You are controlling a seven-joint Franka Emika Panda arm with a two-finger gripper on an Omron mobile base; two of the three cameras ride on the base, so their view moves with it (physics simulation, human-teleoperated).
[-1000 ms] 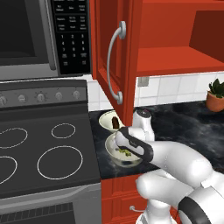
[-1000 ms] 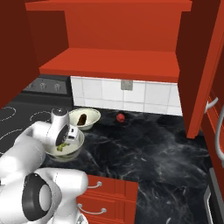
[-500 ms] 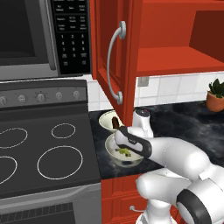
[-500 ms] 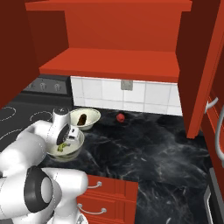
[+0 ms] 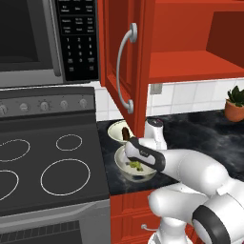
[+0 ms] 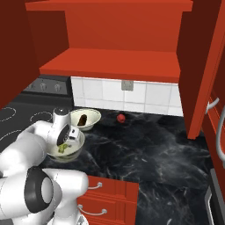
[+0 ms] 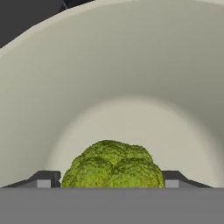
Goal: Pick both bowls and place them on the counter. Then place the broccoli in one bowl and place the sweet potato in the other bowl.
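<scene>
Hand view: the broccoli (image 7: 113, 165) sits between the pincer (image 7: 109, 179) tips deep inside the deeper bowl (image 7: 109, 65), its lower half cut off at the frame's bottom; whether the tips press it cannot be told. Left base view: the arm hides much of that bowl (image 5: 125, 167) near the surface (image 5: 200, 136) edge beside the stovetop (image 5: 47, 162). Behind it, the sweet potato (image 6: 83, 118) lies in the shallower bowl (image 6: 90, 115); open black surface stretches rightward.

The open red cabinet door (image 5: 125, 66) hangs low over the two cream ceramic bowls (image 5: 137, 172) (image 6: 86, 119), crowding access from above and from the stove side. To the right, the glossy black marble counter (image 6: 162, 154) lies open past the small round red item (image 6: 120, 117).
</scene>
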